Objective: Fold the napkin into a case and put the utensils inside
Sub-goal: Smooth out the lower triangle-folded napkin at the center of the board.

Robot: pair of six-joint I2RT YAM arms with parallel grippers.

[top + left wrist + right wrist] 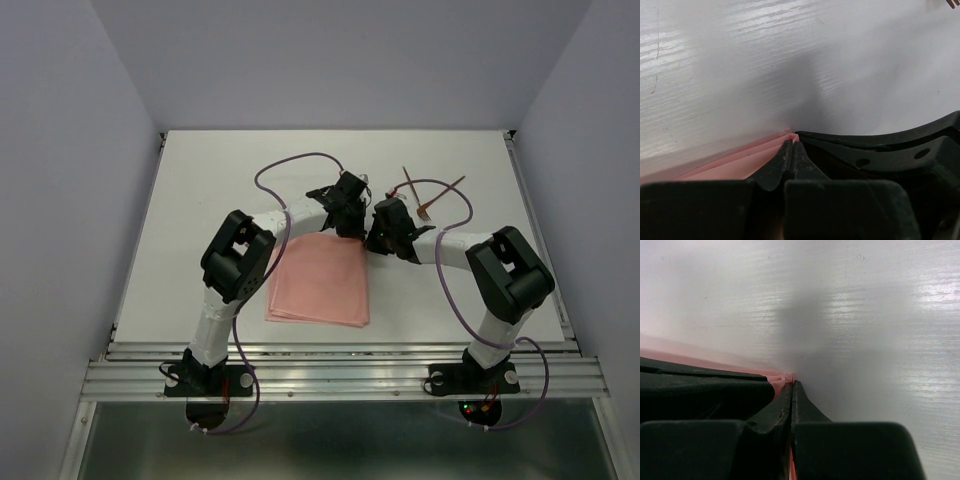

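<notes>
The salmon-pink napkin [318, 285] lies folded as a flat rectangle between the two arms. Both grippers meet at its far right corner. My left gripper [349, 232] is shut, and the layered corner of the napkin [735, 162] pokes out past its tips [791, 143]. My right gripper [371, 240] is shut too, with pink cloth [780, 376] showing between its fingers and at their tip [792, 384]. The utensils [430, 195], a reddish-brown fork and another thin one, lie crossed on the table beyond the right gripper.
The white table [220, 180] is walled by grey panels on three sides. Purple cables [290, 165] loop over the far half. A metal rail [340, 375] runs along the near edge by the arm bases.
</notes>
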